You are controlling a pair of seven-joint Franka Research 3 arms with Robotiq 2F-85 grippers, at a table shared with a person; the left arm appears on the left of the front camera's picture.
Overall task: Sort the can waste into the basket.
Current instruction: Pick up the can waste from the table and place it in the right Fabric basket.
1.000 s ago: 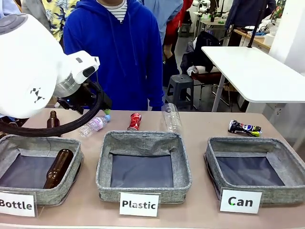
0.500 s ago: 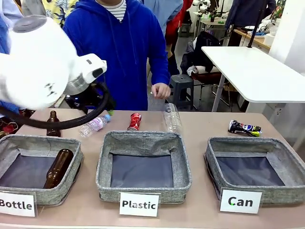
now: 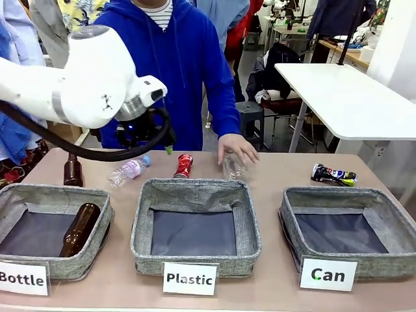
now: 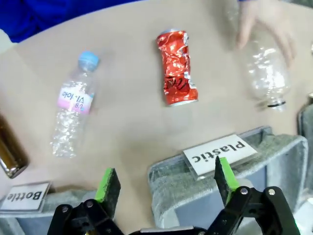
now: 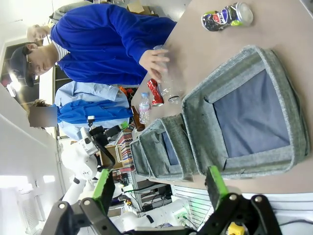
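Note:
The red crushed can [image 3: 184, 165] lies behind the middle basket, and it shows as the red can [image 4: 176, 68] in the left wrist view. My left gripper [image 3: 159, 144] hovers open just left of and above it, with nothing between its green fingertips [image 4: 108, 182]. The dark can [image 3: 333, 174] with a yellow-green end lies at the far right, behind the "Can" basket [image 3: 291, 224], which holds nothing. In the right wrist view, my right gripper [image 5: 159, 186] stands open short of the near wall of that basket [image 5: 195, 122], with the dark can [image 5: 227, 15] beyond it.
A person's hand [image 3: 235, 148] rests on a clear bottle [image 3: 234, 168] just right of the red can. A small plastic bottle [image 3: 129, 170] and an upright brown bottle [image 3: 73, 170] are at the left. The "Bottle" basket [image 3: 97, 240] holds a brown bottle; the "Plastic" basket [image 3: 250, 227] holds nothing.
My left arm has swung to the right, bringing its gripper close to the red can. The person's hand came down onto the clear bottle.

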